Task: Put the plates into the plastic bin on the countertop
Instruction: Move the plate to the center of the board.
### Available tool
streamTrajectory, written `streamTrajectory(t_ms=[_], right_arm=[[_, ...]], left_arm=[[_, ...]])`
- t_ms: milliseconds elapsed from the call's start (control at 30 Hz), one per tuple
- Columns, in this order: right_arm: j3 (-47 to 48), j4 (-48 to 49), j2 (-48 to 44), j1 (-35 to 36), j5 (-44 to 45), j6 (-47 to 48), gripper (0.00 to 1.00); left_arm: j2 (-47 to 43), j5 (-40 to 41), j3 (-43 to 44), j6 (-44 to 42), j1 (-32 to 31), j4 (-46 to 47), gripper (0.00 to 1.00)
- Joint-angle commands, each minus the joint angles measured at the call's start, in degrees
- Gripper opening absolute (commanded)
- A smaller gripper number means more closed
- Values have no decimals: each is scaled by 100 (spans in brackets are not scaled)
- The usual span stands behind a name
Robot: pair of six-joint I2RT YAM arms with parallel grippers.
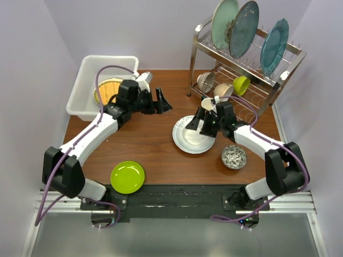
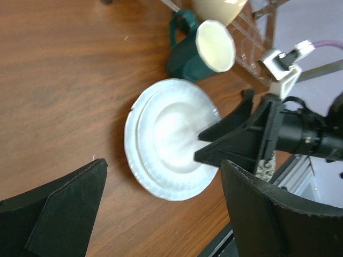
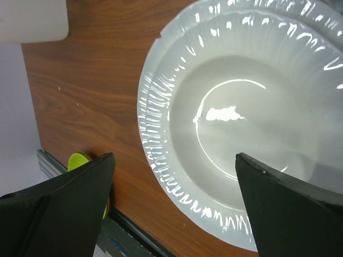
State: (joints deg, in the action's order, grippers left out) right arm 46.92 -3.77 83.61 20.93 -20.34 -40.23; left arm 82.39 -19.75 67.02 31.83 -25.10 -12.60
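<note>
From the overhead camera, the plastic bin [image 1: 86, 80] sits in the far left corner of the surface [image 1: 155, 144], with a woven yellow plate [image 1: 109, 89] lying flat inside it. The left fingers [image 1: 162, 103] hang over bare wood just right of the bin, spread wide and empty. The right fingers [image 1: 194, 122] are also spread wide. They are over the far rim of the white plates [image 1: 190, 142], which lie a little right of the middle of the surface. A lime green plate [image 1: 127, 177] lies by the near edge, left of centre and well apart from the bin. A patterned bowl [image 1: 234, 157] stands near the right edge. The wire rack [image 1: 278, 80] fills the far right corner, with teal plates [image 1: 244, 29] standing upright in its top tier.

The left wrist camera shows the left fingers [image 2: 64, 214] wide apart with nothing between them. Beyond them the white plates [image 2: 161, 176] are stacked two high, the upper one slightly off-centre. One of the right fingers [image 2: 236, 136] reaches over the plates' well; whether it touches cannot be told. A dark mug [image 2: 182, 56] stands on the surface [image 2: 64, 80] just beyond the plates, with a pale cup [image 2: 214, 45] against it.

The right wrist camera shows the right fingers [image 3: 59, 209] set wide above the white plates [image 3: 241, 107], gripping nothing. The fluted rims show one under the other. A sliver of the lime green plate [image 3: 79, 160] shows beside one finger, and a corner of the plastic bin [image 3: 32, 19] shows across the bare surface [image 3: 91, 80].
</note>
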Motion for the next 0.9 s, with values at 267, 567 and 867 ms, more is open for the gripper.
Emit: streamTrajectory(t_ms=[267,567,867], right_arm=[[-122,212,-30,183,-102,-12,98],[757,-1,426,1439,4,305,97],[1521,-132,1271,2274,-787,603,89]], left_arm=[[-1909,981,-2104,1070,5,-470,93],[-2955,912,-2809,1255,655,-1568,93],[-2844,587,-1913,500,2149,-2554,96]])
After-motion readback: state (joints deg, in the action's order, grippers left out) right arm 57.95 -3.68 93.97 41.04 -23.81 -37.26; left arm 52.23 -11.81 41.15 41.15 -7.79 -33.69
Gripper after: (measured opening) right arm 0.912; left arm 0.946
